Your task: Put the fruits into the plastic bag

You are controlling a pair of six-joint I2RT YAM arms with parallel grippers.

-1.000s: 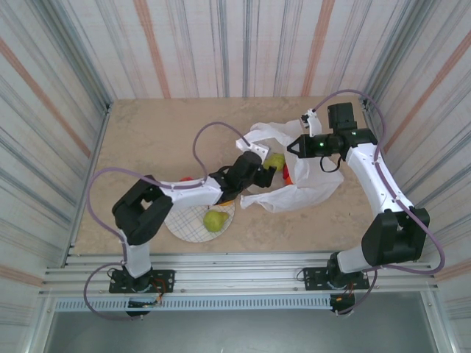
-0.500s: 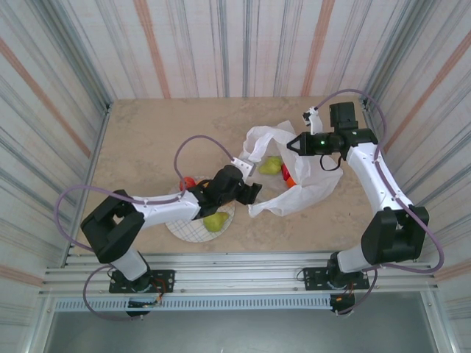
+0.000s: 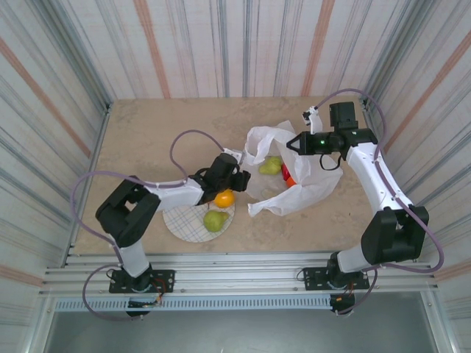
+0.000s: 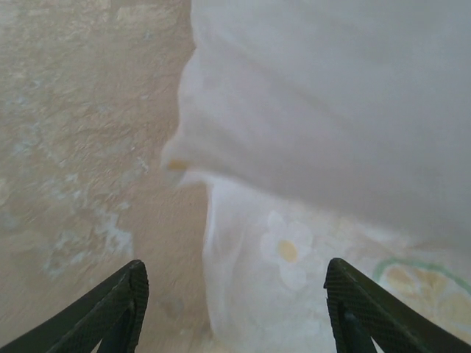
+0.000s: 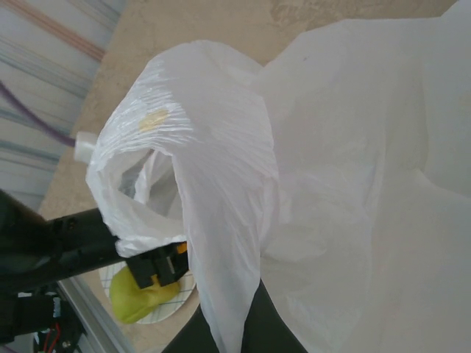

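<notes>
The white plastic bag [image 3: 294, 180] lies crumpled right of centre, and my right gripper [image 3: 293, 145] holds its upper edge up, shut on a fold of the bag [image 5: 221, 243]. Through the bag's mouth I see a green pear [image 3: 272, 165] and a red fruit [image 3: 288, 176] and an orange one inside. On the plaid plate [image 3: 184, 220] sit an orange [image 3: 224, 198] and a second green pear [image 3: 214, 220], which also peeks out under the bag [image 5: 140, 294]. My left gripper [image 3: 240, 170] hovers just left of the bag's mouth, open and empty [image 4: 239, 309], facing the bag's skin [image 4: 309, 132].
Striped walls enclose the beige table [image 3: 147, 140] on three sides. The left arm's cable [image 3: 184, 140] loops over the table behind the plate. A metal rail [image 3: 235, 276] runs along the near edge.
The left gripper has pulled back out of the bag's mouth toward the plate, leaving the green pear inside the bag. The orange on the plate is now uncovered. The right gripper has held still.
</notes>
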